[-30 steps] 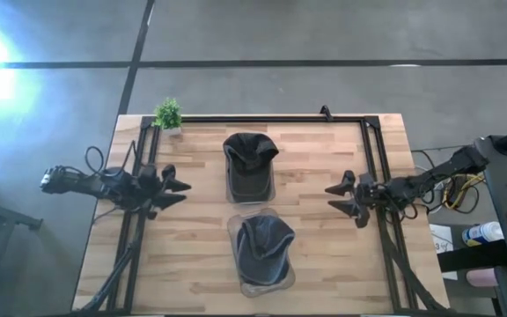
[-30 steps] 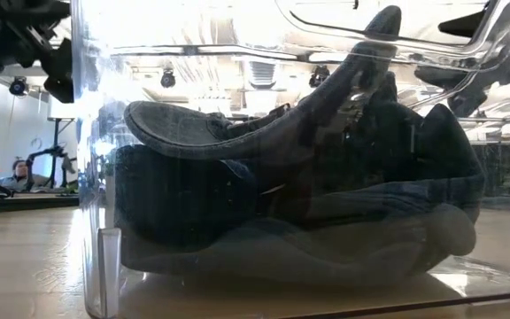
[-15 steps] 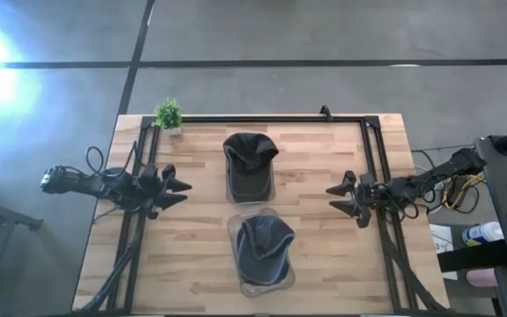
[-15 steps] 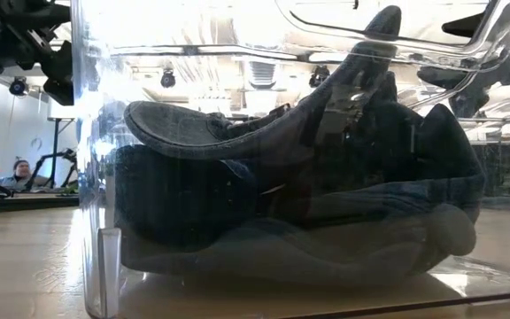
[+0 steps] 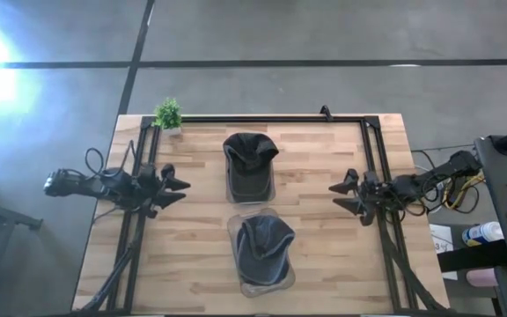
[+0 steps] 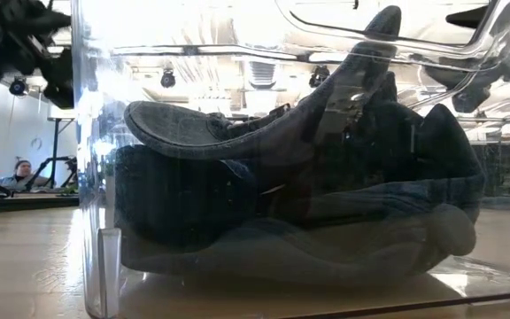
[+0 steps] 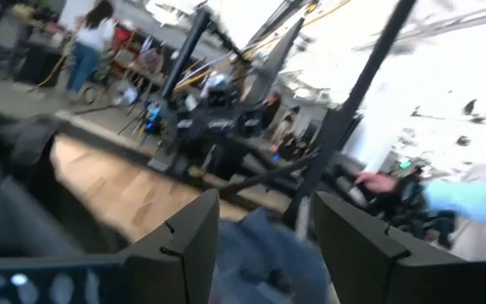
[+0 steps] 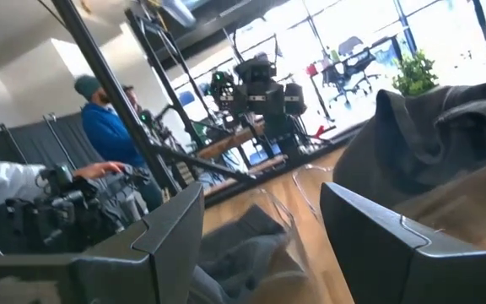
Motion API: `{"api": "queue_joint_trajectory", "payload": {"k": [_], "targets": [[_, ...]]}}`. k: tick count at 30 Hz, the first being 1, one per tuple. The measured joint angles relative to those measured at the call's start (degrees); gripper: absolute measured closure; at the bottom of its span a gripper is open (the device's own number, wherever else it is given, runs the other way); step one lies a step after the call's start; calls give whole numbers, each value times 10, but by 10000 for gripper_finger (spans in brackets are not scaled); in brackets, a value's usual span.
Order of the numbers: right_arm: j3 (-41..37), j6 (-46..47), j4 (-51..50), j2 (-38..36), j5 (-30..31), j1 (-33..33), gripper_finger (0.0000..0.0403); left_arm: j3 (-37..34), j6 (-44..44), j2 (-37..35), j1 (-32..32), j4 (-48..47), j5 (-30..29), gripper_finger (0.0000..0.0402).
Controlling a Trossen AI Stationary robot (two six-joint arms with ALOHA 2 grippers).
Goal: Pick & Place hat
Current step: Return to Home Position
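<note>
Two dark grey hats each lie in a clear plastic container on the wooden table. In the high view the far hat (image 5: pixel 249 161) sits at the table's middle and the near hat (image 5: pixel 265 246) in front of it. The near hat (image 6: pixel 299 195) fills the low view, resting on the container's floor. My left gripper (image 5: pixel 181 187) hovers open at the table's left side, my right gripper (image 5: pixel 337 195) open at the right side, both pointing inward and clear of the hats. The right wrist view shows the far hat (image 8: pixel 437 143) and the near hat (image 8: pixel 247 241) beyond my open right gripper (image 8: pixel 260 245). The left wrist view shows my left gripper (image 7: pixel 264 245) open.
A small potted plant (image 5: pixel 168 114) stands at the far left corner. A black frame rail (image 5: pixel 262 119) runs along the far edge and down both sides. The containers' clear walls (image 6: pixel 91 177) rise around the hats. Bare wood (image 5: pixel 192 255) lies left and right of the near container. People show in the room behind.
My right arm has stayed almost in place, its gripper staying open. The hats and containers have kept still.
</note>
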Motion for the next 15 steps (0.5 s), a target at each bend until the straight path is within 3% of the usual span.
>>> {"api": "queue_joint_trajectory", "payload": {"k": [10, 15], "targets": [[0, 0, -148, -74, 0, -42, 170, -31, 0, -5, 38, -43, 0, 216], [0, 0, -147, -103, 0, -77, 170, -31, 0, -5, 45, -49, 4, 216]]}}
